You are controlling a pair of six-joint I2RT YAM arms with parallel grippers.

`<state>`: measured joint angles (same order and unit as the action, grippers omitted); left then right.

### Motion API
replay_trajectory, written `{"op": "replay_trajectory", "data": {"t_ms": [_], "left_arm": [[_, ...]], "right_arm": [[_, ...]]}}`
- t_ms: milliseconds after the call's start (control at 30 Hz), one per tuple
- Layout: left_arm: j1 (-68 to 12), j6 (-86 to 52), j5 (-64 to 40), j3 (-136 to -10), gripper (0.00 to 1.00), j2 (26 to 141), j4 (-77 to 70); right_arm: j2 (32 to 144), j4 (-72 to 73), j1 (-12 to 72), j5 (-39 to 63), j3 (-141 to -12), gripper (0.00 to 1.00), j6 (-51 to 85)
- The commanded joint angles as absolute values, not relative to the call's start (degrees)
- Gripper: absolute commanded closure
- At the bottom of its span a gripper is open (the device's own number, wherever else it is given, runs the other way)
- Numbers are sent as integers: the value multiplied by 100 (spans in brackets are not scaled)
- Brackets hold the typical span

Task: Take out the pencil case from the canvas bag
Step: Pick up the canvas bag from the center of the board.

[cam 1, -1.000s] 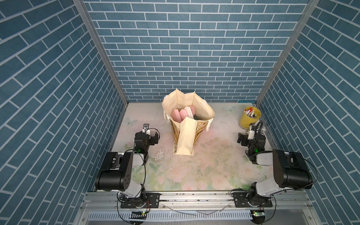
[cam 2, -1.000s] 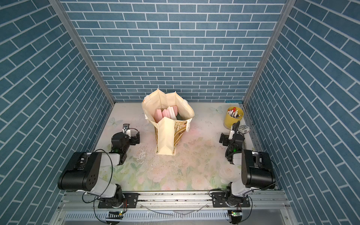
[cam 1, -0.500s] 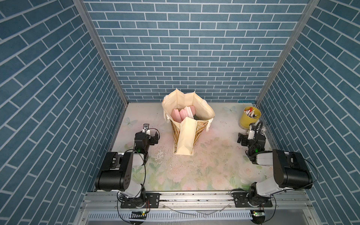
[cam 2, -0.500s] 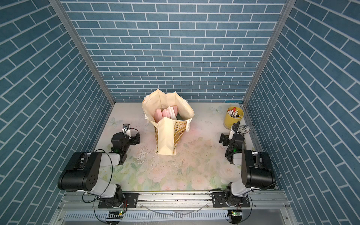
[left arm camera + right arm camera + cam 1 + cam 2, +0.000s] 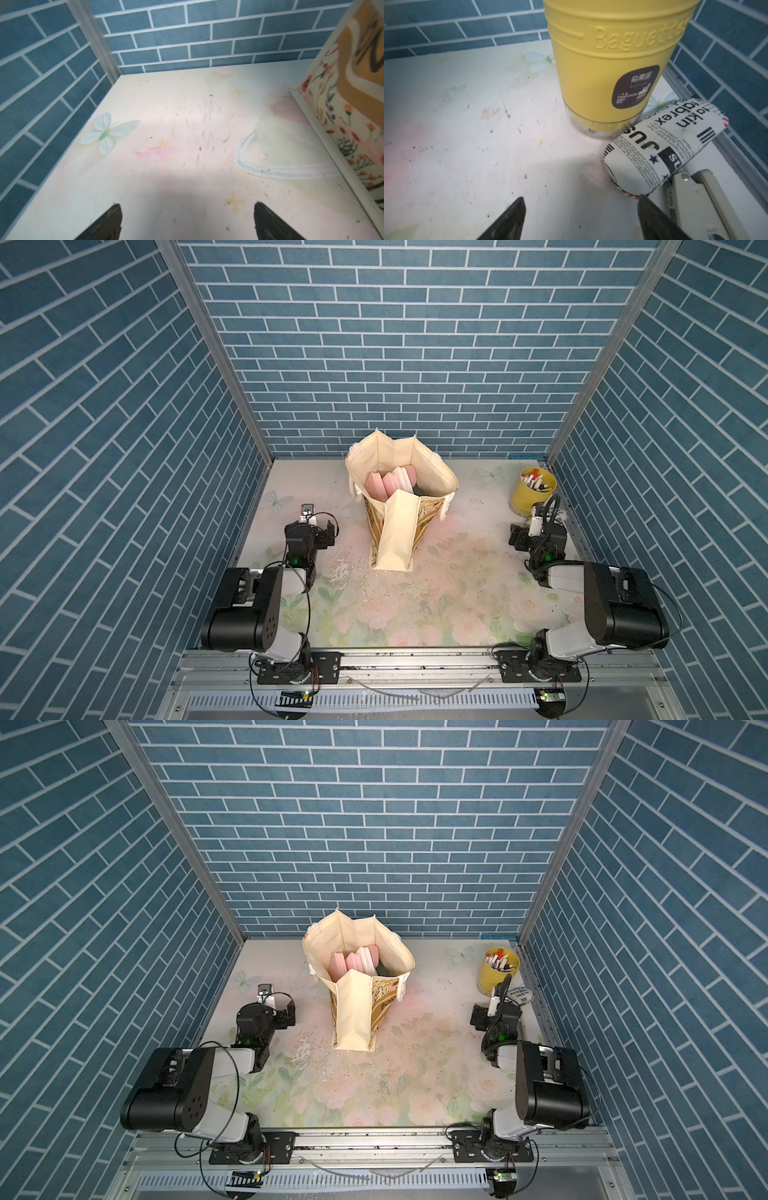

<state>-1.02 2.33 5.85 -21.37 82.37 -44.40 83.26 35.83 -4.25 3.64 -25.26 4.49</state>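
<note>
Wrist and top views: catches left gripper [image 5: 187, 203] splayed wide, empty, beside canvas bag [image 5: 357, 83] | right gripper [image 5: 581, 197] splayed too, empty, facing yellow pot [image 5: 608, 62] | spots pink items [image 5: 376, 486] inside bag.

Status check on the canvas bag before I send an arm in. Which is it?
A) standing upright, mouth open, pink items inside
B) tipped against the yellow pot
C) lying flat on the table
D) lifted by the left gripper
A: in a top view the canvas bag stands upright with its mouth open and pink items showing inside. The left gripper and right gripper are open and apart from it.
</note>
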Motion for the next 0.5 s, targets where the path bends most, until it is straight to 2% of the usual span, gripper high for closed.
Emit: {"op": "replay_trajectory", "data": {"t_ms": [0,100,200,300,467], "left_arm": [[-59,-102,1355,-2472,5,7353,-3505],[-53,-583,1712,-2930,16,6569,-2593],[-53,-1049,1558,-3872,19,6083,-1230],[-57,-1381,876,-5032,22,6072,144],[-53,-1847,-441,-6743,24,6667,2006]], "right_arm": [[7539,2331,-386,297,-3277,21,617],[7208,1721,-303,759,-3645,25,1003],[7056,549,-12,847,-4298,26,1236],[6869,-294,368,914,-4776,27,1393],[6702,-1215,828,1191,-5419,31,2028]]}}
